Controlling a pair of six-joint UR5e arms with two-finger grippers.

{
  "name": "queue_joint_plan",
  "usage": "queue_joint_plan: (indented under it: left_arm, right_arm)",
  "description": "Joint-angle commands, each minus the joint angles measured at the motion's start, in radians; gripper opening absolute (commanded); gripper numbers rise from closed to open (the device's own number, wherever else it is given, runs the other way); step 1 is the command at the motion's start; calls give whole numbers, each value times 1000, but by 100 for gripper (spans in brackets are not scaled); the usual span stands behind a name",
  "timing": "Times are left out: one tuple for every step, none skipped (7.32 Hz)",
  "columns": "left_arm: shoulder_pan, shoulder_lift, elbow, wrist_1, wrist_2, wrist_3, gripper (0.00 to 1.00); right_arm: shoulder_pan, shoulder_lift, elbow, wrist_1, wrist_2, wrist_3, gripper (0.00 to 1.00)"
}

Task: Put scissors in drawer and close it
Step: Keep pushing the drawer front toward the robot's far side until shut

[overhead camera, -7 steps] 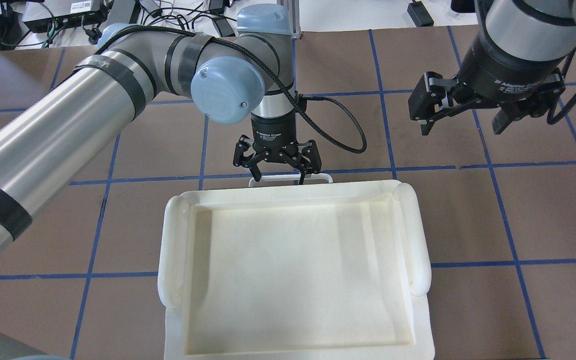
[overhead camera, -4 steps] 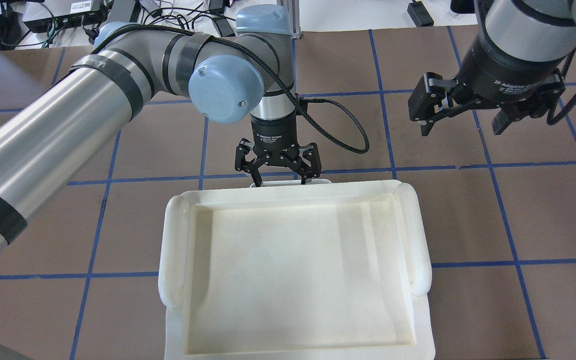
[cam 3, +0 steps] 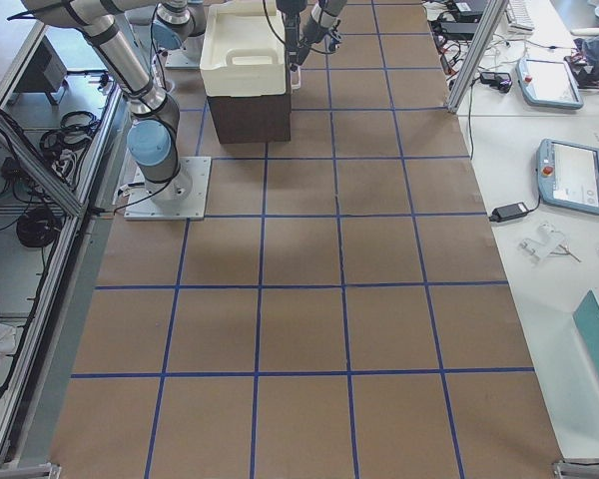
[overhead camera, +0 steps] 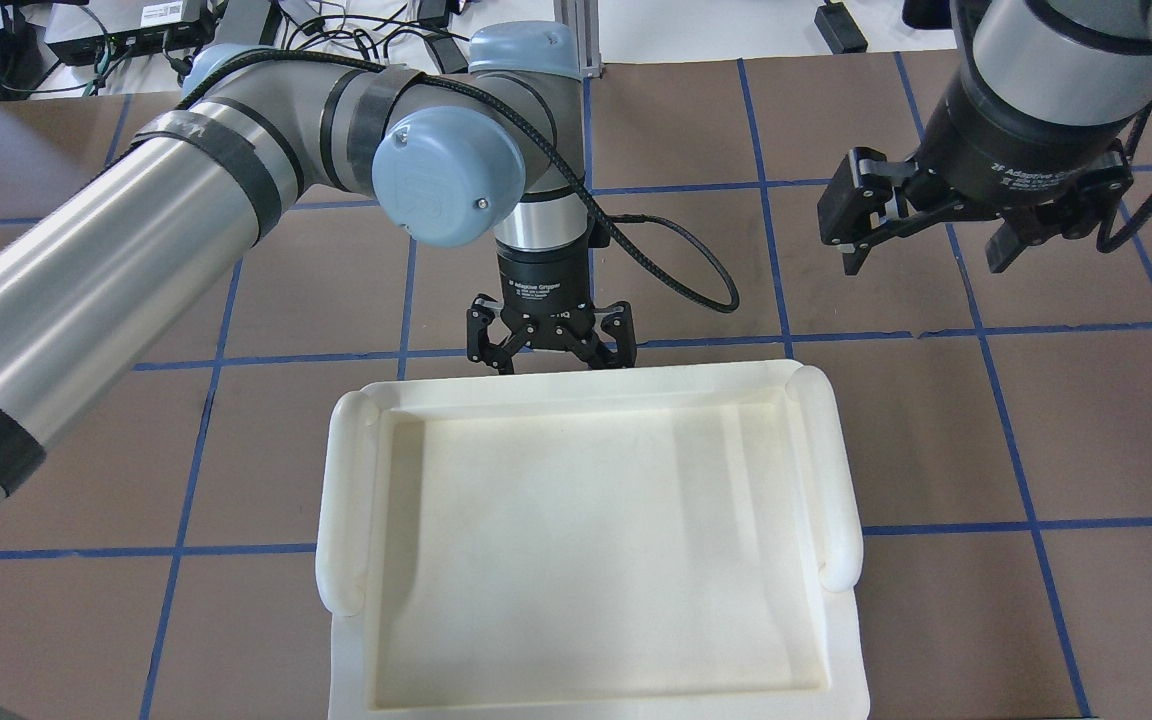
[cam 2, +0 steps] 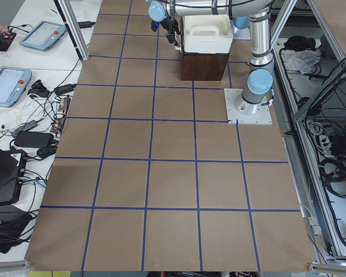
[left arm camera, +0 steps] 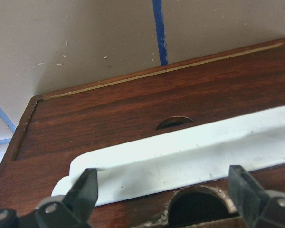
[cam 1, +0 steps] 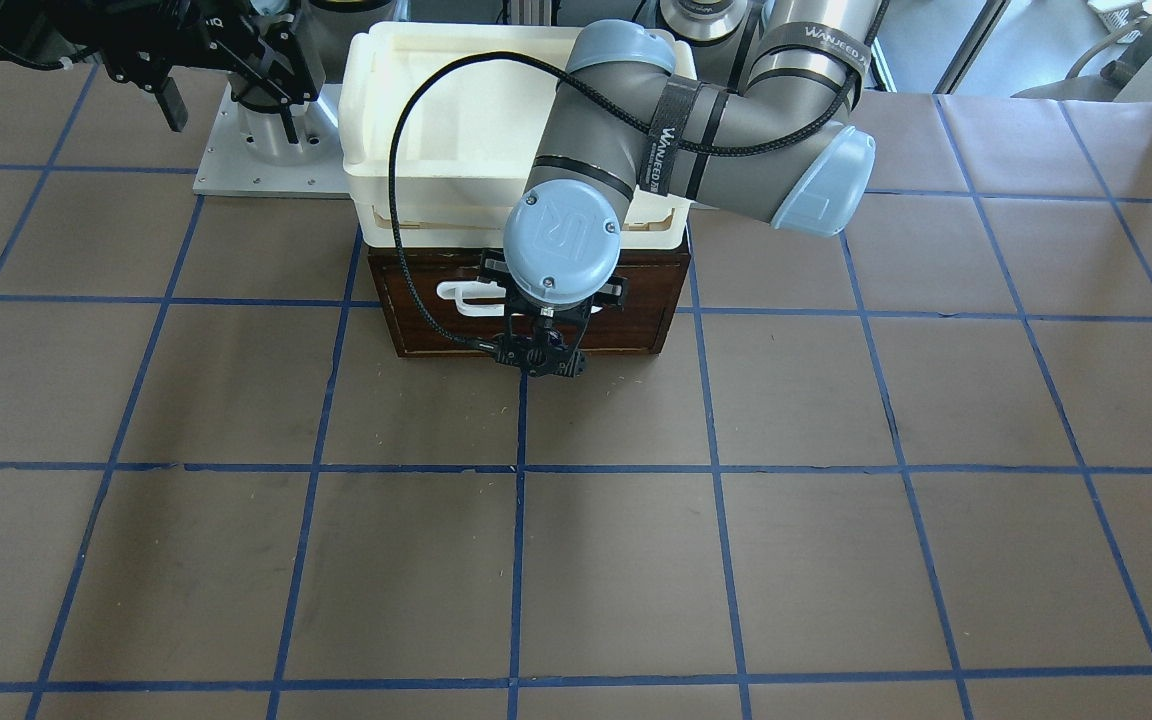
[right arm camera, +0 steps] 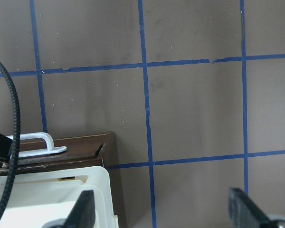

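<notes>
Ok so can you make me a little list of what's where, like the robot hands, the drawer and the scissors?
Drawer: looks pushed in, dark brown front showing
Handle: white bar on that front
Left gripper: open, at the handle, not clamping it
Right gripper: open, empty, up in the air aside
Scissors: not visible in any view
White tray: sits above the drawer

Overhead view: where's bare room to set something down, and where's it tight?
The white tray is bare inside its rims. The table is bare on both sides of it and beyond the drawer front. Tight: the left gripper, open, is at the handle by the tray's far rim; the right gripper hangs open further right.
</notes>
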Motion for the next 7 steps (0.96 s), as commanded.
queue_joint_plan:
  left_arm:
    - [0,6,0,-41,-1,0,100]
    - [0,3,0,-45,-1,0,100]
    - [-2,2,0,-49,-1,0,100]
    - [-2,-4,0,-52,-1,0,100]
    - [0,0,4,-45,-3,0,100]
    - [8,14,20,-43,-1,1,100]
    - [17,41,41,-43,9,6,100]
  right_arm:
    - [-1,-1,5,-5,0,0,100]
    - [-1,-1,5,-5,0,0,100]
    - [0,-1,6,-10,0,0,100]
    - [-1,-1,8,-10,0,0,100]
    - [-1,-1,8,-13,0,0,100]
    - [-1,1,8,-18,2,0,100]
    - [-1,-1,8,-15,0,0,100]
